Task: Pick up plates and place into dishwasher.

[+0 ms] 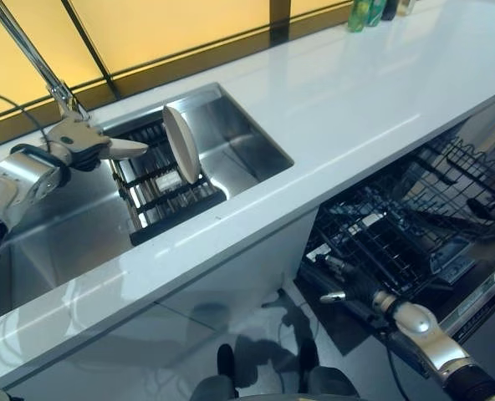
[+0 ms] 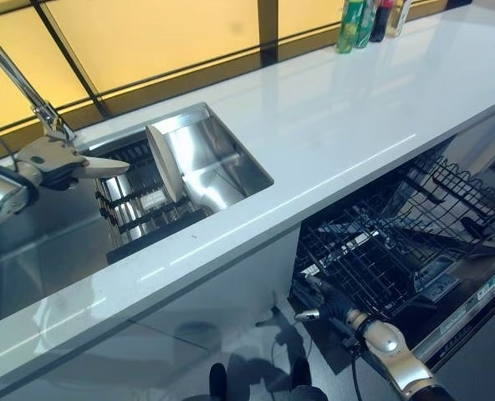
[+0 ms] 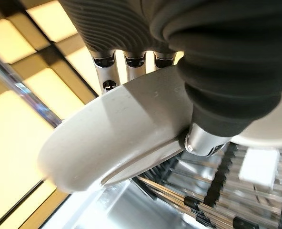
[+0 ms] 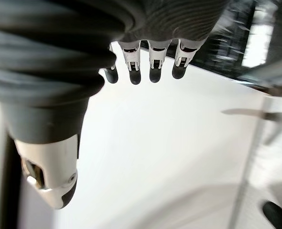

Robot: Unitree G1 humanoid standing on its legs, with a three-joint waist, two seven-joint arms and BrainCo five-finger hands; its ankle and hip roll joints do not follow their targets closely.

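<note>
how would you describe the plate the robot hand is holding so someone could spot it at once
Find the steel sink set in the white counter. Above its dark rack, the left robot hand pinches a pale plate lying flat. The other plate stands on edge in the rack.

Both arms are silver-grey, smooth, rounded shells with black bands at the joints, each wrist sleeved in a dark ribbed cover, the left hand (image 1: pixel 84 140) and right hand (image 4: pixel 146 62) alike carrying silver fingers (image 4: pixel 155 59) with dark tips and a stubby silver thumb (image 4: pixel 50 174), dark-tipped too.
</note>
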